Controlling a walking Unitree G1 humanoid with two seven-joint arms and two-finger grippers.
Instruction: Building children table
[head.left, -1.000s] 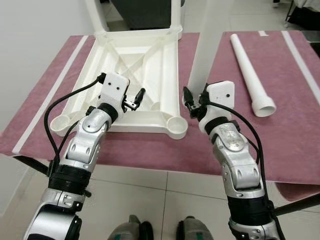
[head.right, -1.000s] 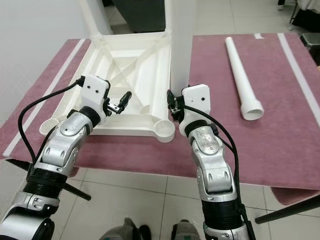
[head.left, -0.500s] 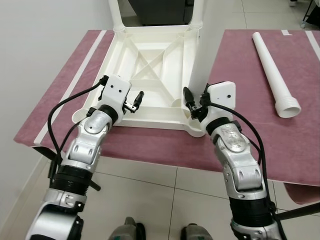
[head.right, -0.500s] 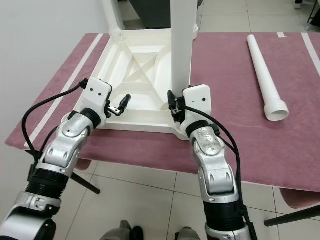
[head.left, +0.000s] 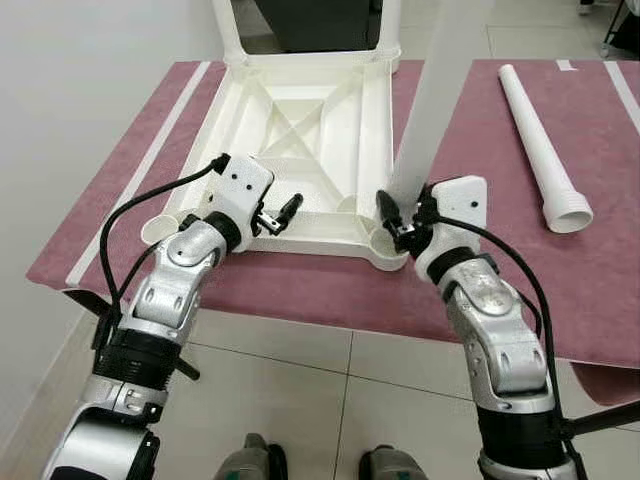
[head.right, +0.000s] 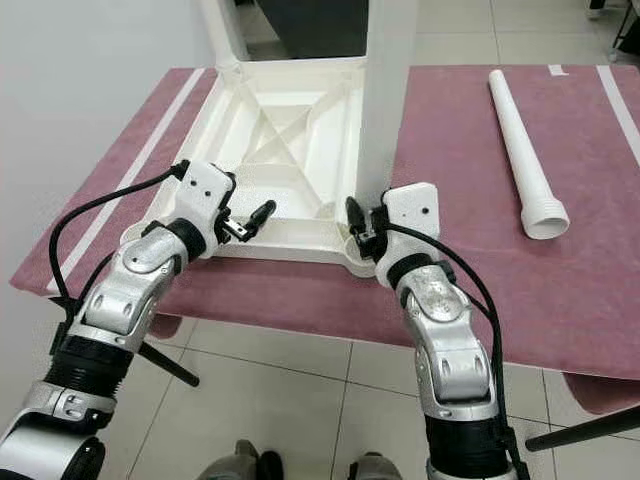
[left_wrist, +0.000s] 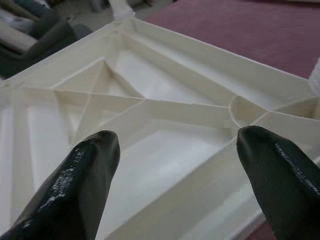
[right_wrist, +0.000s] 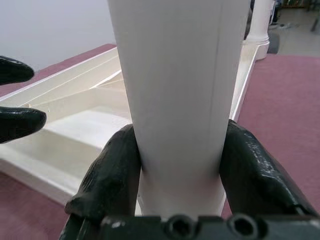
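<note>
Gripping upright leg (right_wrist: 177, 90), top cropped: right claw (right_wrist: 182, 167); left claw (left_wrist: 175, 165) open over tabletop (left_wrist: 150, 105).

Head stereo pair looks down, sharing tabletop (head.left: 300, 120); wrist cameras close-up.

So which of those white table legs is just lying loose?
The leg on the cloth, off to the right; the others stand upright at the tabletop's corners.

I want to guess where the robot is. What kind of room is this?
Probably a room in a home or a workroom, though it is hard to be sure. There is a pale tiled floor, a plain white wall, and a work table under a maroon cloth holding white table parts.
</note>
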